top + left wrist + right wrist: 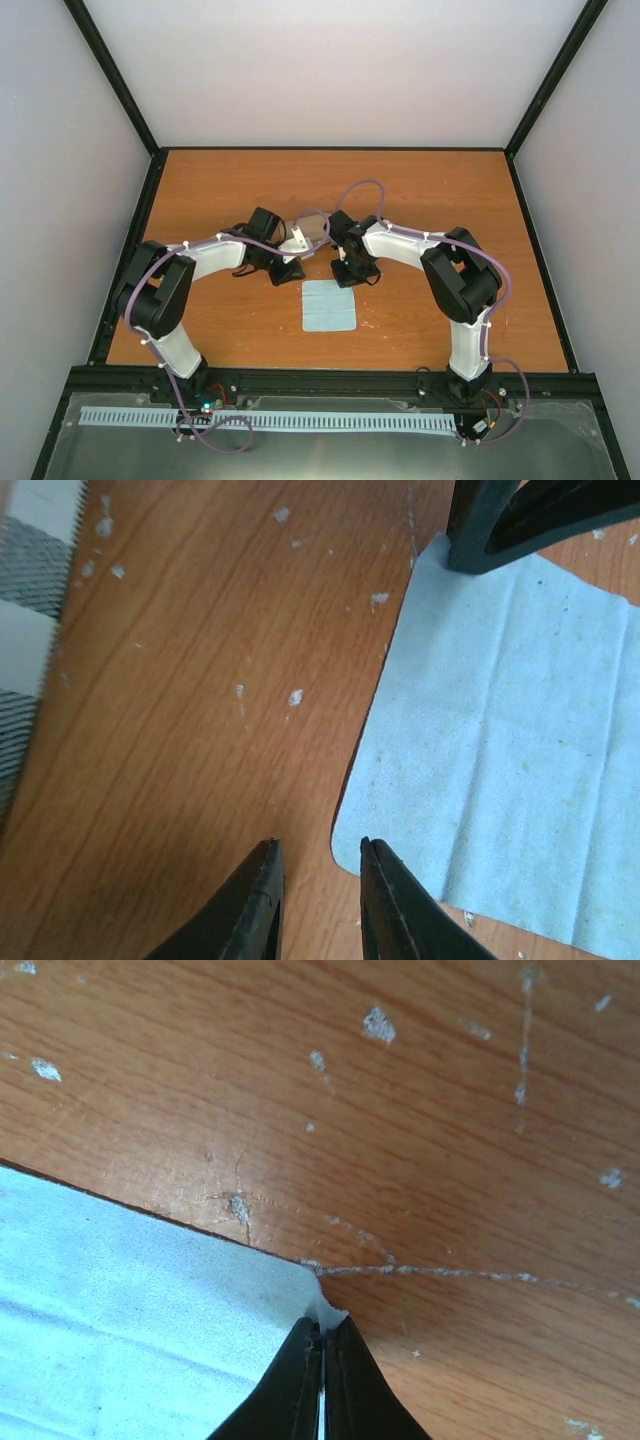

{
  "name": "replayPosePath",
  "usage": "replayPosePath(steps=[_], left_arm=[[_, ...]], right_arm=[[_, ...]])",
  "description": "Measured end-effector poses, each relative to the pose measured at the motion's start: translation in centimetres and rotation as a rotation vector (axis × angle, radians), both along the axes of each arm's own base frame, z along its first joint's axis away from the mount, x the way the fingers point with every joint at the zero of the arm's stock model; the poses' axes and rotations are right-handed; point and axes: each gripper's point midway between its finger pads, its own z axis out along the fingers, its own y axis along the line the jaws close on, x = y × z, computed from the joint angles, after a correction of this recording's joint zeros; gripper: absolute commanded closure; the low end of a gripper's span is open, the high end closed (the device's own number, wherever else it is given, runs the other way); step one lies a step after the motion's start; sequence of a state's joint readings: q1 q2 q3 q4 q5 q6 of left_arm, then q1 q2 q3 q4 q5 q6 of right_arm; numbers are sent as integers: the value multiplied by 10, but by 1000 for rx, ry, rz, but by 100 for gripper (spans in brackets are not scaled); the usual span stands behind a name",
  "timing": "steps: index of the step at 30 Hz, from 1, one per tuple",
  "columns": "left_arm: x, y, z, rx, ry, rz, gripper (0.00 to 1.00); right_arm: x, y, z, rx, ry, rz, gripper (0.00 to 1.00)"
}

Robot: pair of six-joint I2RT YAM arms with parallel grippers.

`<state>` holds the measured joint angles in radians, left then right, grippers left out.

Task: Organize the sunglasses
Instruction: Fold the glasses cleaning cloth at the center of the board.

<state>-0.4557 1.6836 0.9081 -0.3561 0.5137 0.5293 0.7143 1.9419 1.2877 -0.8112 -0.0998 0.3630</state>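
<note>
My right tool point(322, 1334) is clamped on a corner of the cloth point(130, 1300), lower centre, likely to pull it flat on the worktop point(420, 1110). My left tool point(320, 895) hangs with its fingers apart beside another corner. I see the sunglasses in no view.

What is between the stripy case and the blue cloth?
Just bare wooden table with white flecks, between case and cloth, in the left wrist view.
</note>
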Motion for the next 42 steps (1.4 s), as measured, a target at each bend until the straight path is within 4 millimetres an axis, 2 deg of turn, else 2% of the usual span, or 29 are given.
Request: replayPosePath(steps=[4, 9, 23, 42], left_arm=[[-4, -1, -9, 9, 31, -10, 75], [-8, -2, -10, 3, 42, -28, 69], [-21, -14, -20, 21, 66, -85, 69], [-11, -13, -27, 51, 0, -67, 70]], right_arm=[[0, 0, 0, 0, 0, -5, 97], [0, 0, 0, 0, 1, -12, 97], [1, 0, 0, 1, -1, -23, 97], [1, 0, 0, 3, -10, -26, 97]])
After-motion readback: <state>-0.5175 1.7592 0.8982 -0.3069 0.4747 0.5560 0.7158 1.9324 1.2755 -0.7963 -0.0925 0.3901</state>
